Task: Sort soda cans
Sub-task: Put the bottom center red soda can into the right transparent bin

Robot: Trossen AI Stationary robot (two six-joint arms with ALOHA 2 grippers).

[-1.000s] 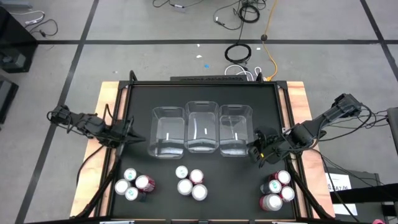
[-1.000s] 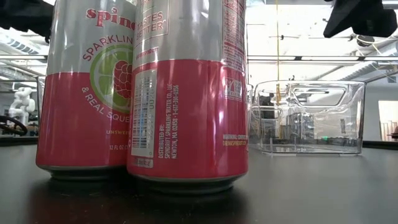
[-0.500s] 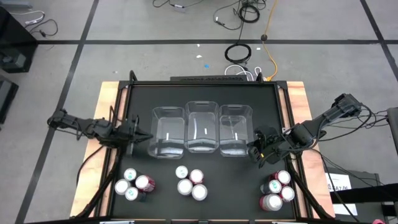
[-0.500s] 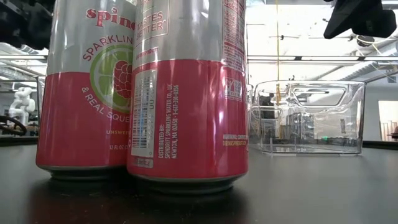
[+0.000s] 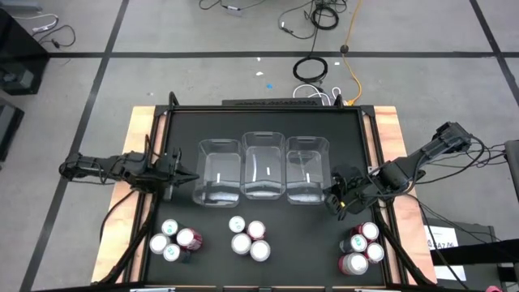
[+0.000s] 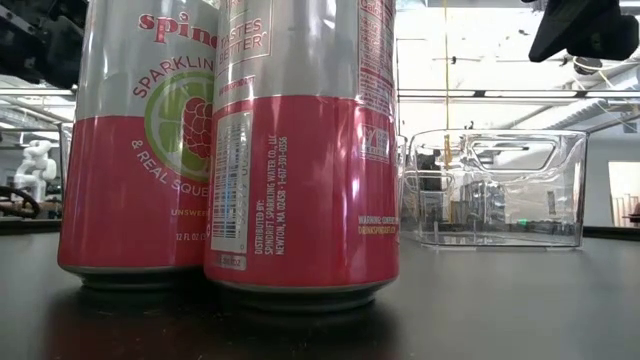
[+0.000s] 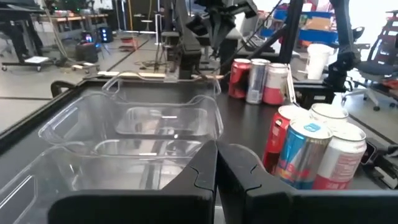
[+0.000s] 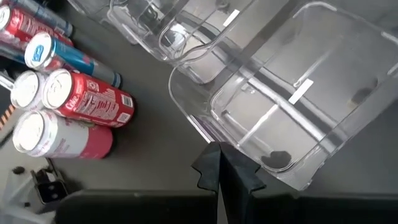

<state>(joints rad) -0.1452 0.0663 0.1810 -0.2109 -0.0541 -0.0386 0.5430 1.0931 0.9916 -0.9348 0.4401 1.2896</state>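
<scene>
- Left end effector (image 5: 172, 170): fingers closed, gripping nothing. It hovers over the surface (image 5: 268, 122) just beside the left bin (image 5: 220, 170), at that bin's outer wall.
- Right end effector (image 5: 335, 197): fingers closed, empty. It sits at the near corner of the right bin (image 5: 306, 169), close to that bin's outer wall.
- Middle bin (image 5: 263, 165): between the two others. All three bins appear empty.
- Cans: three clusters, all upright on the surface, none yet sorted.
  - Left cluster (image 5: 173, 241): nearer the front edge than the left end effector, a short reach away.
  - Centre cluster (image 5: 248, 238): between both end effectors, forward of the bins.
  - Right cluster (image 5: 362, 247): just forward of the right end effector, the closest target to it.
- Colours: the right wrist view shows a blue can (image 8: 53, 55), a dark red can (image 8: 87, 98) and a pink can (image 8: 53, 138) mixed in one cluster.
- Judgement: the step in hand is the first approach to a can.
- Recommendation: open the fingers fully before descending. Pick an outer can of the cluster, since neighbours stand touching and a finger could topple one.
- Recommendation: grip at mid-height, lift straight up, and clear the bin wall before lowering.
- Risk: smooth round cans may slip or roll if knocked.
</scene>
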